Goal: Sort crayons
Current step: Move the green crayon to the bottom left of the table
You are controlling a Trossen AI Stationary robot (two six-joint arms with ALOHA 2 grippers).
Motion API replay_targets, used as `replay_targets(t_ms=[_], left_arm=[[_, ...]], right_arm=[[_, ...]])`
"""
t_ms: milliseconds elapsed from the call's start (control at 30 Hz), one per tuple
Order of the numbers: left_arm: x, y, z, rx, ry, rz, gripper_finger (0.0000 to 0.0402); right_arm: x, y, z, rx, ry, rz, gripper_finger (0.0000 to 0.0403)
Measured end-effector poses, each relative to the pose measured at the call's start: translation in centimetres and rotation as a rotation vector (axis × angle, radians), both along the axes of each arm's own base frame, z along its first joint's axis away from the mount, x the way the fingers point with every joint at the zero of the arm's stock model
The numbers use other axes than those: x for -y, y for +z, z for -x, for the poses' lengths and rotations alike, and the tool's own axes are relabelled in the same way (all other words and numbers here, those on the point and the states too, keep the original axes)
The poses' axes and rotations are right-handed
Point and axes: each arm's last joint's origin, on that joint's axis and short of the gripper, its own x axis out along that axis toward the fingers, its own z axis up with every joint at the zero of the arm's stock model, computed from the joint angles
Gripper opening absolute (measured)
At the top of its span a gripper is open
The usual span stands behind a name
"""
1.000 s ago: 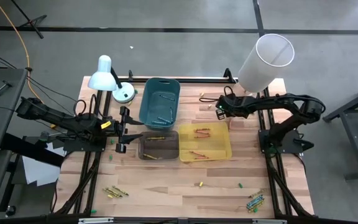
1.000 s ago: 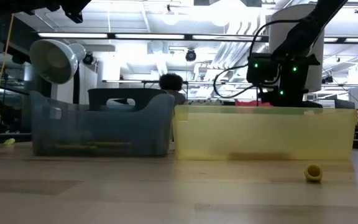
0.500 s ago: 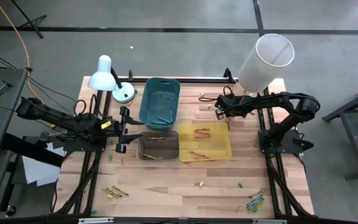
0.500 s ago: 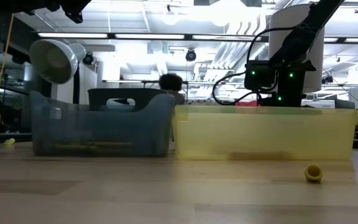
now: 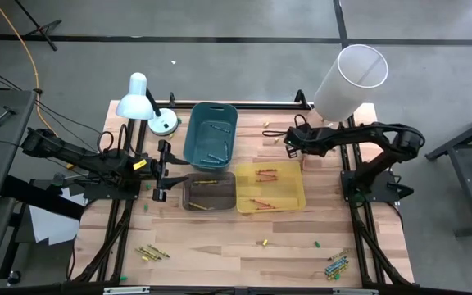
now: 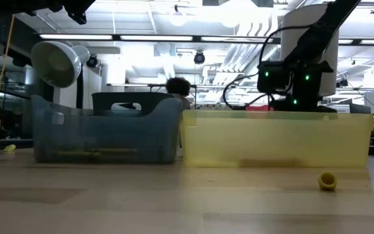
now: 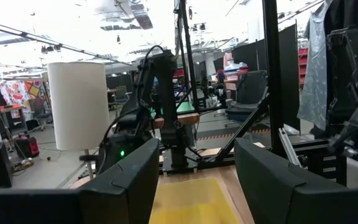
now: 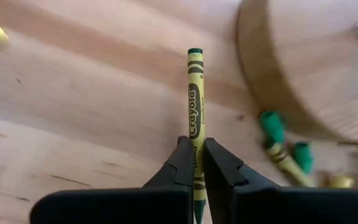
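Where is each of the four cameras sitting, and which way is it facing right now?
High view: overhead, straight down; both arms, teal bin, yellow bin.
Low view: table height, looking level; yellow bin, right arm behind it.
Left wrist view: forward past the open left tool toward the right arm.
Right wrist view: down at the table; right tool shut on a yellow-green crayon.
Shared: the yellow bin shows in the high and low views.

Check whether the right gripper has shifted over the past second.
Barely. In the high view the right gripper has stayed in about the same place beside the yellow bin, now shut on a crayon.
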Motion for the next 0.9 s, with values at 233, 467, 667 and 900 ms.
replay_targets(t_ms=[233, 467, 667, 900], left_arm=[[0.0, 0.0, 0.0, -0.001, 0.0, -0.001, 0.0195], [0.0, 0.0, 0.0, -0.001, 0.0, 0.0, 0.0195], [0.0, 0.0, 0.0, -0.004, -0.001, -0.001, 0.0195], [0.0, -0.1, 0.0, -0.007, -0.001, -0.002, 0.0195]], right_arm=[[-2.0, 3.8, -0.3, 0.131, 0.072, 0.168, 0.0002], [-5.2, 8.0, -2.4, 0.379, 0.35, 0.349, 0.0001], [-7.5, 10.2, -4.4, 0.547, 0.648, 0.437, 0.0001], [-8.2, 10.8, -4.8, 0.607, 0.713, 0.448, 0.0001]])
